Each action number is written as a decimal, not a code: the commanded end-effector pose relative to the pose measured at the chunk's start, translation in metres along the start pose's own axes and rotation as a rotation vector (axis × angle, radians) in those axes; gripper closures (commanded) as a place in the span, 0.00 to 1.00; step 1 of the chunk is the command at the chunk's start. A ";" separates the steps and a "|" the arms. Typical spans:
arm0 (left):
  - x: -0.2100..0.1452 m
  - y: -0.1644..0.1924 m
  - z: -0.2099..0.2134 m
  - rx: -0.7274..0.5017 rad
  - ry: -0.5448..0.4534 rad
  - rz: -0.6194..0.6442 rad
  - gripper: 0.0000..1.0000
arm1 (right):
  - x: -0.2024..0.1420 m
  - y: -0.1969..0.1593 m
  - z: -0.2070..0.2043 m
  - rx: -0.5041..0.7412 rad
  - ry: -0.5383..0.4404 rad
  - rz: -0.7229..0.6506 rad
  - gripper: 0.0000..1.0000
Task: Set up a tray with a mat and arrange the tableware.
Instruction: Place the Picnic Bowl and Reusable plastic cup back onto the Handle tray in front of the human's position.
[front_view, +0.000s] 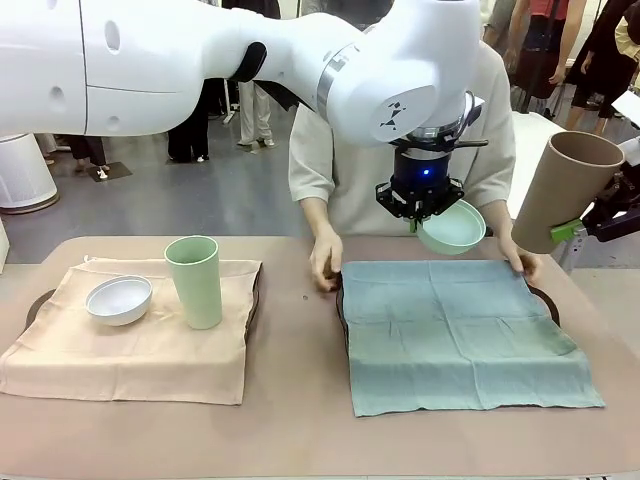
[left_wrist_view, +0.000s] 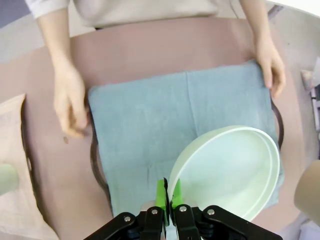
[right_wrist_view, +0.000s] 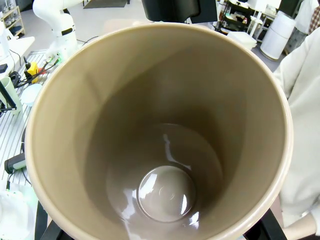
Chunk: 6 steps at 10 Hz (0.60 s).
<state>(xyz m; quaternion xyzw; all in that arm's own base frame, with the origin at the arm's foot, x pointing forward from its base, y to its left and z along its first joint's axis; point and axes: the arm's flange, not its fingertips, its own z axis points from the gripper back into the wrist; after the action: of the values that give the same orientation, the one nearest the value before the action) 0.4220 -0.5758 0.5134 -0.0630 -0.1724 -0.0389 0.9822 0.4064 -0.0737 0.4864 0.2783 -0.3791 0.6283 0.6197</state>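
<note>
Our left hand (front_view: 428, 212) hangs over the far edge of the teal mat (front_view: 460, 335), its green pads pressed together on the rim of the mint green bowl (front_view: 452, 228), which tilts in the air above the cloth; from our left wrist we see the same hand (left_wrist_view: 168, 196) pinching that bowl (left_wrist_view: 227, 172) at its near rim, the bowl's hollow facing the camera. Our right hand (front_view: 572, 230) comes in from the right side, its jaws spread wide around the taupe-brown cup (front_view: 563, 190), held tilted off the bench beyond the mat's right corner; down our right wrist we look straight into the cup (right_wrist_view: 160, 135) and see its glossy bottom. Going by size, the bench (front_view: 300, 350) carries two cloths side by side: the teal mat lies over a dark tray (front_view: 546, 300) whose rim shows at both sides, and the beige mat (front_view: 140, 345) lies to the left over a second dark tray (front_view: 37, 303). The person's hands rest on the teal mat's far corners, one hand (front_view: 325, 262) at the left corner and the other hand (front_view: 522, 262) at the right. On the beige mat the pale green cup (front_view: 194, 281) stands upright, and the white bowl (front_view: 119, 299) sits just beside it to the left, apart from it.
</note>
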 end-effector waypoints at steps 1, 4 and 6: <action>0.003 0.001 0.003 -0.014 0.009 -0.012 1.00 | 0.001 -0.004 0.000 -0.013 -0.012 0.017 0.80; 0.003 0.001 0.003 -0.014 0.009 -0.012 1.00 | 0.001 -0.004 0.000 -0.013 -0.012 0.017 0.80; 0.003 0.001 0.003 -0.014 0.009 -0.012 1.00 | 0.001 -0.004 0.000 -0.013 -0.012 0.017 0.80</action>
<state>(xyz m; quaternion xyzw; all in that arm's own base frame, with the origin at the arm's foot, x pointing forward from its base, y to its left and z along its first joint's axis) 0.4220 -0.5758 0.5134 -0.0630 -0.1724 -0.0389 0.9822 0.4064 -0.0737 0.4864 0.2783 -0.3791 0.6283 0.6197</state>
